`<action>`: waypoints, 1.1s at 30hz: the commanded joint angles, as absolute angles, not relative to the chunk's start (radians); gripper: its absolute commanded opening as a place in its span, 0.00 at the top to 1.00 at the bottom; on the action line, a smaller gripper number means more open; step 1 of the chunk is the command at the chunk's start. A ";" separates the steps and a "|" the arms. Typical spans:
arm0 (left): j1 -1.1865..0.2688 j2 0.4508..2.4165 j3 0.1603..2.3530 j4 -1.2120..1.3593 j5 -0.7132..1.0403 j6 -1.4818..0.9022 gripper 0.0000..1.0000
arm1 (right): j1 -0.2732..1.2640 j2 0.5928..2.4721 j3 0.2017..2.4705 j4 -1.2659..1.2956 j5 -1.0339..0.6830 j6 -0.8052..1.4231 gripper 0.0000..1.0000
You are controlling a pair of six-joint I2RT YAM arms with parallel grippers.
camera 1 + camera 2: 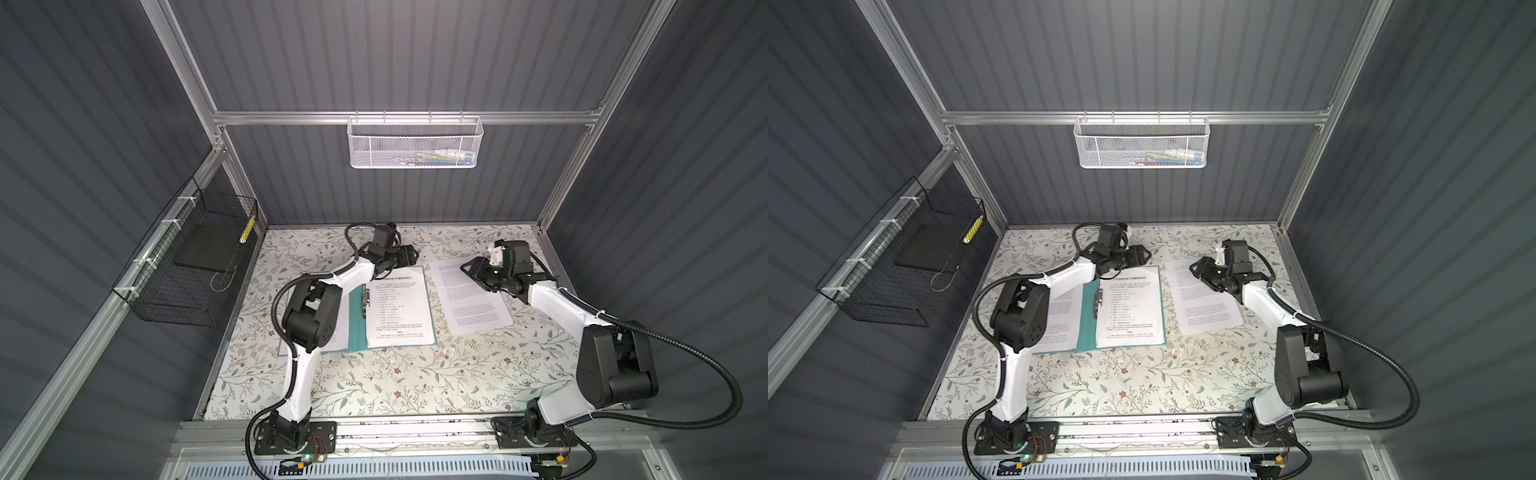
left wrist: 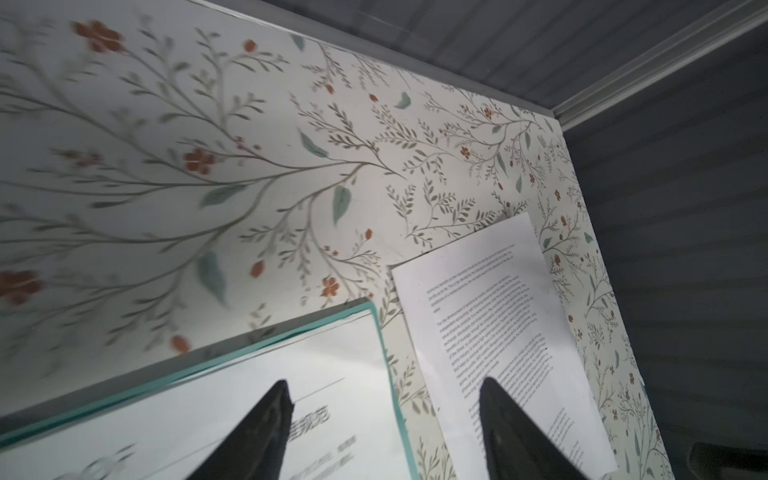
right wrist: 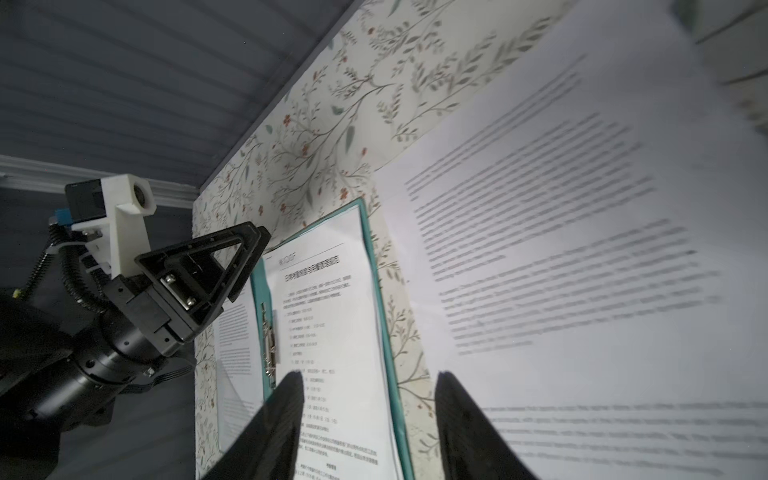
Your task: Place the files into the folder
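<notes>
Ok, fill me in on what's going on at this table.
Two robot arms are filing papers. The teal folder lies open on the floral table, with one printed sheet already on its right half. More loose sheets lie on the table just right of it. The left gripper hovers open at the folder's far edge. The right gripper is open over the loose sheets, holding nothing.

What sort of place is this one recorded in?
Probably an enclosed robot test cell, not a real office: grey ribbed wall panels in aluminium framing, two white robot arms bolted to a front rail, and a floral-covered tabletop.
</notes>
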State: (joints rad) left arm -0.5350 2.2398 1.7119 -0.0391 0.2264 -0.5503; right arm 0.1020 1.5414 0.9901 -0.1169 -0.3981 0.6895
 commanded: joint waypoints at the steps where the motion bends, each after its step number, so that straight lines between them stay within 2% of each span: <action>1: -0.554 2.339 1.827 -0.049 0.247 -0.551 0.29 | 0.061 1.516 0.950 -0.175 -0.398 0.654 0.47; 10: -0.576 2.571 2.082 -0.077 0.272 -0.613 0.31 | 0.023 1.479 0.921 -0.181 -0.406 0.651 0.47; 15: -0.577 2.606 2.110 -0.087 0.293 -0.620 0.35 | -0.019 1.464 0.904 -0.179 -0.382 0.663 0.47; 22: -0.577 2.627 2.147 -0.145 0.396 -0.571 0.40 | -0.115 1.430 0.894 -0.281 -0.215 0.628 0.43; 33: -0.575 2.640 2.131 -0.209 0.498 -0.505 0.43 | -0.221 1.464 0.857 -0.269 -0.245 0.602 0.37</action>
State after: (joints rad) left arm -0.5747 2.6141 2.1548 -0.1379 0.4572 -0.5369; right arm -0.2142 1.4487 0.8650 -0.2634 -0.2359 0.6197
